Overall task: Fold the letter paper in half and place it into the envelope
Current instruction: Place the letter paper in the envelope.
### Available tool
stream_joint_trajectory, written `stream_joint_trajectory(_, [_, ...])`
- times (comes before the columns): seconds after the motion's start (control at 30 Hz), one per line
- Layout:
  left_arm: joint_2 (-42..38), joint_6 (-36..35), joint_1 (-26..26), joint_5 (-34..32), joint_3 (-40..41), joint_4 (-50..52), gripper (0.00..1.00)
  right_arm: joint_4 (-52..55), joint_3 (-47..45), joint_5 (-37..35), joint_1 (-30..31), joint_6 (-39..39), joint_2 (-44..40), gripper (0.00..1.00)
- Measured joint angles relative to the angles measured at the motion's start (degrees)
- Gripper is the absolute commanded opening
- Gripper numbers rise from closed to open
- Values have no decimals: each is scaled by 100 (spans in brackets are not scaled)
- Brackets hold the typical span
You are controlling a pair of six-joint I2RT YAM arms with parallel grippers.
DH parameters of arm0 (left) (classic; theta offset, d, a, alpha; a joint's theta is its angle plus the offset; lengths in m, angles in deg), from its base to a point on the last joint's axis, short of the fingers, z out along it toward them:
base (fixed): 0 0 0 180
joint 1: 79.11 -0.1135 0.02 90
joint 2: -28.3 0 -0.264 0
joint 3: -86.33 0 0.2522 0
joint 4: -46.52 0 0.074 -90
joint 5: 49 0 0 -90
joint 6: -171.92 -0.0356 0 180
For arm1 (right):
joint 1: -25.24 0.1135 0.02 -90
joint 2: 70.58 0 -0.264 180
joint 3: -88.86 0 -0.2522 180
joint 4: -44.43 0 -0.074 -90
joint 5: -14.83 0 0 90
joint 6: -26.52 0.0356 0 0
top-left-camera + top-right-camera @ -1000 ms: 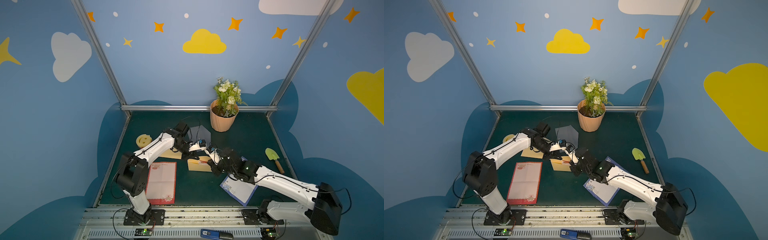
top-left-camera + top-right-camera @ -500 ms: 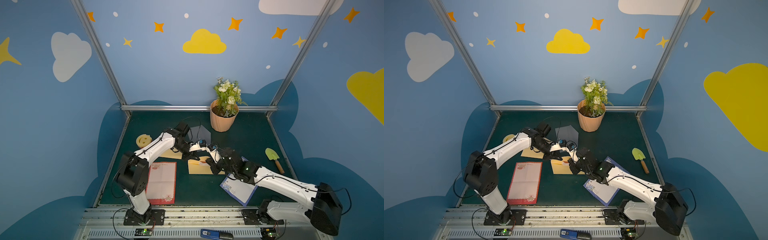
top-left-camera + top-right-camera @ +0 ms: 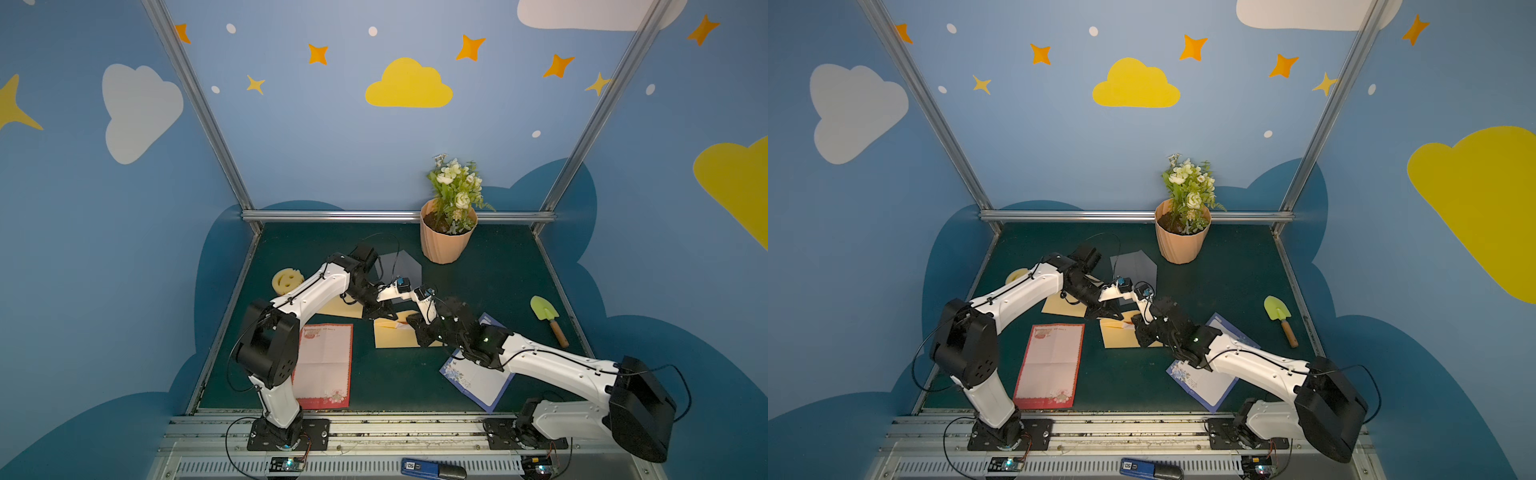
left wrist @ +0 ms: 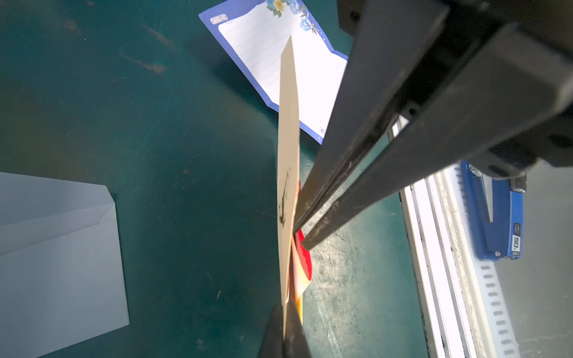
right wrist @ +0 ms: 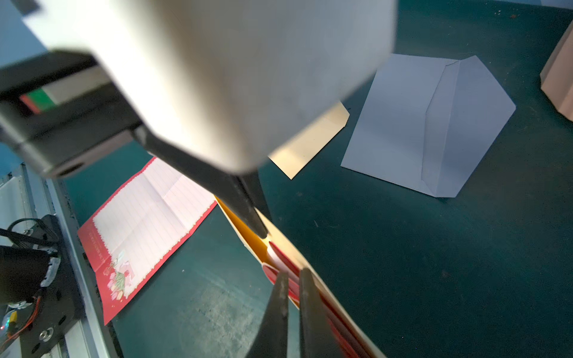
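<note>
Two grippers meet at the yellow envelope (image 3: 390, 338) mid-table. The left gripper (image 4: 285, 310) is pinching one wall of it, so the mouth gapes. The right gripper (image 5: 294, 274) is clamped on the folded red letter (image 4: 304, 260), which is already partway inside. Lying around: a flat red-bordered sheet (image 3: 326, 365), a blue-bordered sheet (image 3: 478, 382) partly under the right arm, a grey envelope (image 3: 405, 266), a second yellow envelope (image 3: 338, 309) half hidden by the left arm, plus a flowerpot (image 3: 444, 245).
</note>
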Motion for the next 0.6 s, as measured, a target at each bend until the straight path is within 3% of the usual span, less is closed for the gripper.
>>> stream_joint_trajectory(0.6, [4,778,-61,-35,-9,-800,3,212,-538,-201,87,352,-1163,10])
